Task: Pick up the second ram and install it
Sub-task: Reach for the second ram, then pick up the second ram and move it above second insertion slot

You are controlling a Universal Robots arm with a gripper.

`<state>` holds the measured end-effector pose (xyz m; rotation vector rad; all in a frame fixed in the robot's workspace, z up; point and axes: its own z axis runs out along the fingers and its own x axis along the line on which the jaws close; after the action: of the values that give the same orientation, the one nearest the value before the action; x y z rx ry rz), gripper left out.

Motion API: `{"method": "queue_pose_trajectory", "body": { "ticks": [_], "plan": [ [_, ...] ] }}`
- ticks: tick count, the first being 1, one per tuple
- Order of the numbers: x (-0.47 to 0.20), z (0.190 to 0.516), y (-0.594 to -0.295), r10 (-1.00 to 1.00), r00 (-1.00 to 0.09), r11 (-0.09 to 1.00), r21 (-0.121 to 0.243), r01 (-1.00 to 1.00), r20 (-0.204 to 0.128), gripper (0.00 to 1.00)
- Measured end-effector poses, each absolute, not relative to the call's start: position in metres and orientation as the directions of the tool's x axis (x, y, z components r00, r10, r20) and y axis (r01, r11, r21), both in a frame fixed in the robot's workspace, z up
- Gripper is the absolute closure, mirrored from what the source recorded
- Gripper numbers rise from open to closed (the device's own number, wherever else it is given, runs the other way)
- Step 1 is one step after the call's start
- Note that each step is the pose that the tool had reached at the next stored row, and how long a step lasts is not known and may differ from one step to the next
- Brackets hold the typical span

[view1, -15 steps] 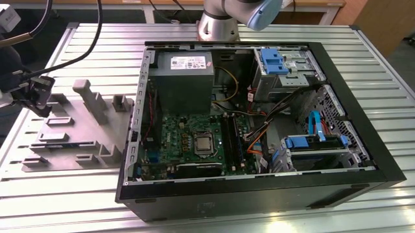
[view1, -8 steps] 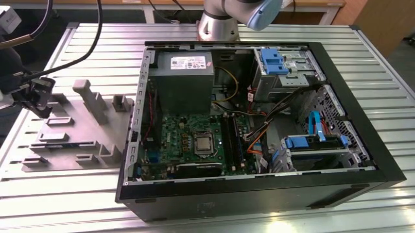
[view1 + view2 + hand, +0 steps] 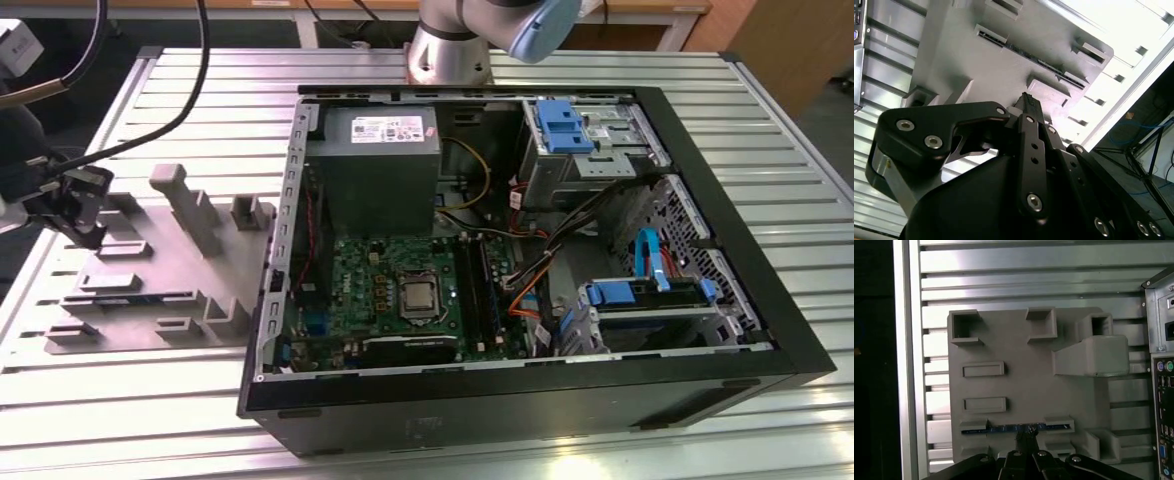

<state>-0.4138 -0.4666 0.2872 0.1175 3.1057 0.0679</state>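
The ram (image 3: pixel 1004 428) (image 3: pixel 1009 46) lies on edge in a slot of the grey fixture (image 3: pixel 1019 380) (image 3: pixel 147 290), held between small blocks at each end. It sits just under the fingers (image 3: pixel 1025 439) (image 3: pixel 1029 102), which hang over its middle, apart from it. The fingers are drawn together with nothing between them. A raised block (image 3: pixel 1050 89) of the fixture stands just beside the fingertips, near the slot. Further from the fingers, two flat bars (image 3: pixel 984 370) and a tall angled block (image 3: pixel 1091 357) rise from the same plate. The fixture rests on the slatted metal desk (image 3: pixel 134 400). The open computer case (image 3: pixel 534 230) stands well away from the fingers, toward the exterior view's right.
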Motion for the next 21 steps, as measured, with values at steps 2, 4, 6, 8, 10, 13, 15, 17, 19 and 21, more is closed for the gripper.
{"method": "queue_pose_trajectory", "body": {
  "ticks": [2, 4, 6, 8, 10, 13, 15, 17, 19, 21],
  "plan": [
    [-0.414, 0.286, -0.4674, 0.076, -0.997, 0.996, 0.045, 0.075, -0.031, 0.89],
    [-0.414, 0.2847, -0.4679, 0.076, -0.997, 0.996, 0.045, 0.075, -0.031, 0.89],
    [-0.4141, 0.2832, -0.4683, 0.076, -0.997, 0.996, 0.045, 0.075, -0.031, 0.89],
    [-0.4142, 0.2822, -0.4686, 0.076, -0.997, 0.996, 0.045, 0.075, -0.031, 0.89],
    [-0.4142, 0.2813, -0.4688, 0.076, -0.997, 0.996, 0.045, 0.075, -0.031, 0.89],
    [-0.4143, 0.2795, -0.4693, 0.076, -0.997, 0.996, 0.045, 0.075, -0.031, 0.89],
    [-0.4144, 0.2791, -0.4693, 0.076, -0.997, 0.996, 0.045, 0.075, -0.031, 0.89],
    [-0.4144, 0.2772, -0.4694, 0.076, -0.997, 0.996, 0.045, 0.075, -0.031, 0.89],
    [-0.4144, 0.2771, -0.4694, 0.076, -0.997, 0.996, 0.045, 0.075, -0.031, 0.89],
    [-0.4144, 0.2769, -0.4694, 0.076, -0.997, 0.996, 0.045, 0.075, -0.031, 0.89]
  ]
}}
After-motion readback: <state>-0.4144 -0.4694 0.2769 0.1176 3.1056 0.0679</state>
